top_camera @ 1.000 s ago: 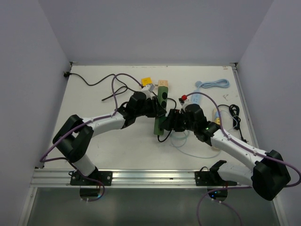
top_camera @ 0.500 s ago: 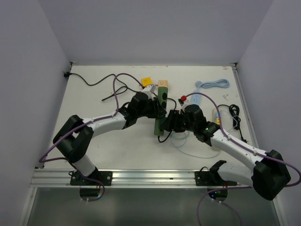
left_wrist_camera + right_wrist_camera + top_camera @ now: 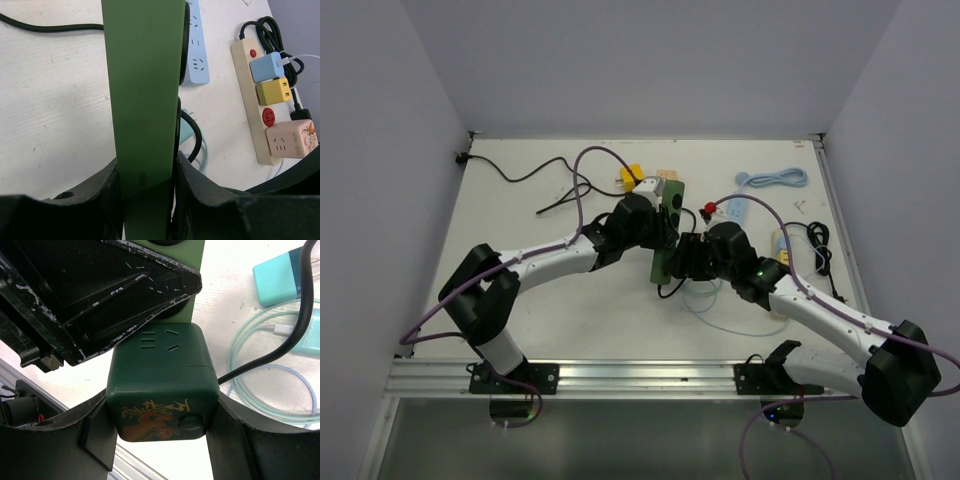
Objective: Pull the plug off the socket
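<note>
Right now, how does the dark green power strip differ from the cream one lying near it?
The dark green strip is clamped in the left end effector; the cream strip lies free on the table. The dark green strip bears one matching green cube plug, gripped by the right end effector; the cream strip bears a blue cube, a yellow cube and a pinkish cube. Both are long, narrow, multi-outlet strips.

Robotics lab test cell — a white tabletop (image 3: 580,310) boxed in by bare, pale lilac walls (image 3: 650,70) on three sides. Along the bottom of the frame, an aluminium rail (image 3: 640,372) anchors the left arm (image 3: 555,262) and right arm (image 3: 820,312); a black cable (image 3: 515,177) trails at upper left.
</note>
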You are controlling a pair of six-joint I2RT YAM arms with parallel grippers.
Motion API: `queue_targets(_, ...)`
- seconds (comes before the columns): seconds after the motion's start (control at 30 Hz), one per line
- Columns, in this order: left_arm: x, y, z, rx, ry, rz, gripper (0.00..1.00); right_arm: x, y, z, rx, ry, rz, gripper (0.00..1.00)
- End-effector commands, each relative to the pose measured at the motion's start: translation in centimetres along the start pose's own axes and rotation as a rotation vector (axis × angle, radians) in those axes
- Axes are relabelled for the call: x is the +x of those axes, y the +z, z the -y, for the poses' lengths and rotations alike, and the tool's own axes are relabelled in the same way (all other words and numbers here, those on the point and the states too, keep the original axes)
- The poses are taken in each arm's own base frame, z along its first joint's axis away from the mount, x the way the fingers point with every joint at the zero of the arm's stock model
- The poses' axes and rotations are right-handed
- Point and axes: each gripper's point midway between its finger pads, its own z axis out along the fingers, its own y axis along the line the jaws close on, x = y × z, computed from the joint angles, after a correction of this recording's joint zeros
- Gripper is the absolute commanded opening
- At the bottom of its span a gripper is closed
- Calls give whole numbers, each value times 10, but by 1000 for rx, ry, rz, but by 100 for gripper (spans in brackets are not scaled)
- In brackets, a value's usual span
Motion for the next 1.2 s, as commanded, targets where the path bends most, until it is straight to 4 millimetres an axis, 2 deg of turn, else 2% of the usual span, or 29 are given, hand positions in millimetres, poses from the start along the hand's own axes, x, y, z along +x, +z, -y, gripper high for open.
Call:
queue_targets(0.0, -15, 3, -33, -142, 57, 65, 0, -24, -17, -22, -51, -82, 85, 20)
queue_targets(0.17, -19, -2, -26, 70, -33, 65, 0, -26, -30, -25, -95, -85, 131, 20)
queue_targets(0.37, -17, -3, -20, 158, -29, 50, 0, -29, -42, -35, -162, -109, 152, 20)
queue_targets(0.57, -9, -7, -30, 186, -6, 42, 0, -25, -45, -34, -190, -124, 138, 18)
queue_targets(0.87, -18, -26, -35, 326, -31, 89, 0, -27, -53, -35, -245, -114, 160, 18)
queue_targets(1.17, -21, -22, -48, 254, -68, 92, 0, -26, -44, -25, -195, -141, 145, 17)
